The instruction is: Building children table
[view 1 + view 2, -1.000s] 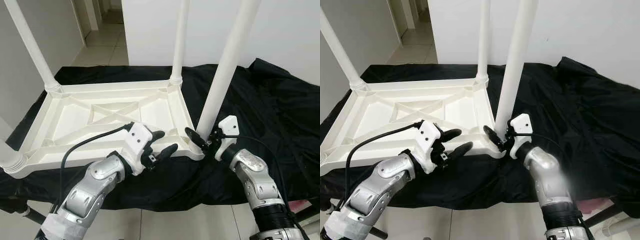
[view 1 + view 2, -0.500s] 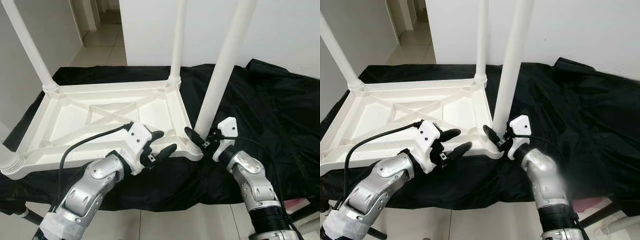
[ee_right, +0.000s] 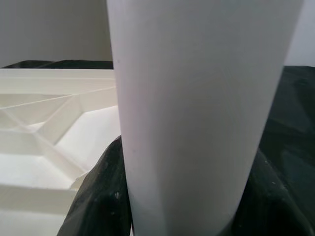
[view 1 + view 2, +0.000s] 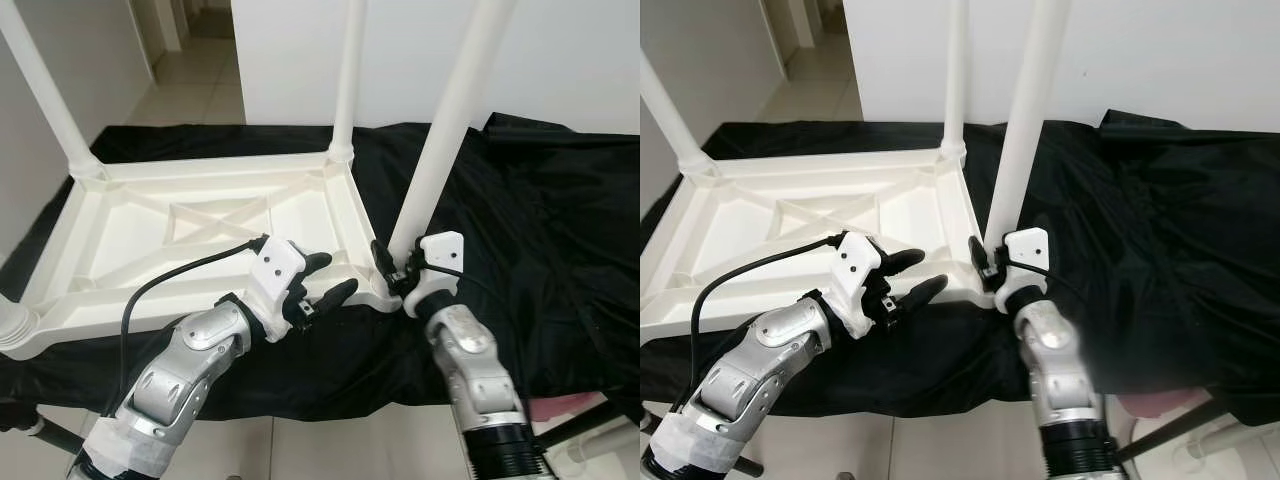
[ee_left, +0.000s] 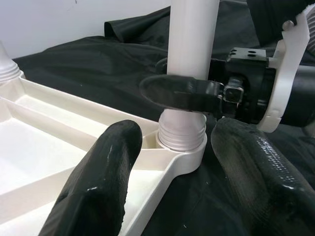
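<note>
Below, your right gripper (image 4: 392, 268) clasps the corner table leg (image 4: 432, 170); your left gripper (image 4: 325, 281), fingers spread, hovers beside the tabletop (image 4: 180, 225) rim

The right tool (image 4: 392, 268) is clamped around the near leg (image 4: 440, 140), so the space between its fingers is taken. The left tool (image 4: 325, 282) is spread, with the tabletop corner (image 5: 189, 156) and that leg just ahead. Beyond the right tool, bare black cloth (image 4: 560, 230) is left free.
</note>
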### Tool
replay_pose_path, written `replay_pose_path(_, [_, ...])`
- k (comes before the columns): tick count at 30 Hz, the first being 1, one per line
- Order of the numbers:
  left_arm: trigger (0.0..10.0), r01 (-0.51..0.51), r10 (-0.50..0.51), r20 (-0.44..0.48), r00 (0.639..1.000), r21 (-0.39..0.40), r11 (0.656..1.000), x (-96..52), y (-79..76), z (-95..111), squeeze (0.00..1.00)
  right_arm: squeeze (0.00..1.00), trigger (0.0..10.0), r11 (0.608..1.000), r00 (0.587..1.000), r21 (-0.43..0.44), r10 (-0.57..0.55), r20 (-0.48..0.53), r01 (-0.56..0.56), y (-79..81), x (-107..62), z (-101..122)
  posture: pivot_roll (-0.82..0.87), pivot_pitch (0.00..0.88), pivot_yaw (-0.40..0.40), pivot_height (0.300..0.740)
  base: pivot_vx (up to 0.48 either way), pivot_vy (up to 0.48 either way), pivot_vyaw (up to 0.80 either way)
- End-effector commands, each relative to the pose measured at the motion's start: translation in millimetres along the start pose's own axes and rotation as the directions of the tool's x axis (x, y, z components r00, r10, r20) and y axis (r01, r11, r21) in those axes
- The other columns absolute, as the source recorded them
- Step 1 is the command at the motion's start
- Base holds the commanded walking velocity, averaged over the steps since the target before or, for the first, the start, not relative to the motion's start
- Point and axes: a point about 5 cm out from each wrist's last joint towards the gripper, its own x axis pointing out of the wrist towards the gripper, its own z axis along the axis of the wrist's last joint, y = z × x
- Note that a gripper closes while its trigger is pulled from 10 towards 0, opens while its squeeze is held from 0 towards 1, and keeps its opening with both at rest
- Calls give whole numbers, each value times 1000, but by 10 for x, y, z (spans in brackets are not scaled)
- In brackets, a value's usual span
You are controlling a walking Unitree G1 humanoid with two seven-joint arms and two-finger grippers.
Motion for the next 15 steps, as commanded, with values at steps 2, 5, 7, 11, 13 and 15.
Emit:
replay_pose_path(2, [10000, 43, -43, -5, 999, -15, 999, -24, -12, 0, 0, 0, 10000, 992, 991, 31, -121, -52, 123, -33, -30, -78, -115, 111, -23, 740, 0, 0, 0])
replay_pose_path(5, [10000, 20, -20, -11, 1000, -32, 999, -25, 7, -1, 0, 0, 10000, 985, 986, 57, -157, -58, 160, 19, -11, -73, -106, 134, -21, 740, 0, 0, 0])
replay_pose_path(7, [10000, 20, -20, -11, 1000, -32, 999, -25, 7, -1, 0, 0, 10000, 985, 986, 57, -157, -58, 160, 19, -11, -73, -106, 134, -21, 740, 0, 0, 0])
replay_pose_path(11, [10000, 15, -15, -7, 1000, -20, 1000, -28, 8, 41, 0, 1000, 10000, 994, 998, 84, -69, -12, 70, 153, -51, -13, -66, 139, -24, 740, 0, 0, 0])
replay_pose_path(13, [10000, 16, -17, -4, 1000, -15, 1000, -22, 10, 54, 0, 1000, 10000, 995, 999, 93, -43, 7, 43, 144, -59, 11, -62, 140, -25, 740, 0, 0, 0])
replay_pose_path(15, [10000, 21, -21, -1, 1000, -11, 1000, -16, 2, 70, 0, 1000, 10000, 997, 1000, 74, -7, 25, 5, 69, -74, 58, -61, 137, -29, 740, 0, 0, 0])
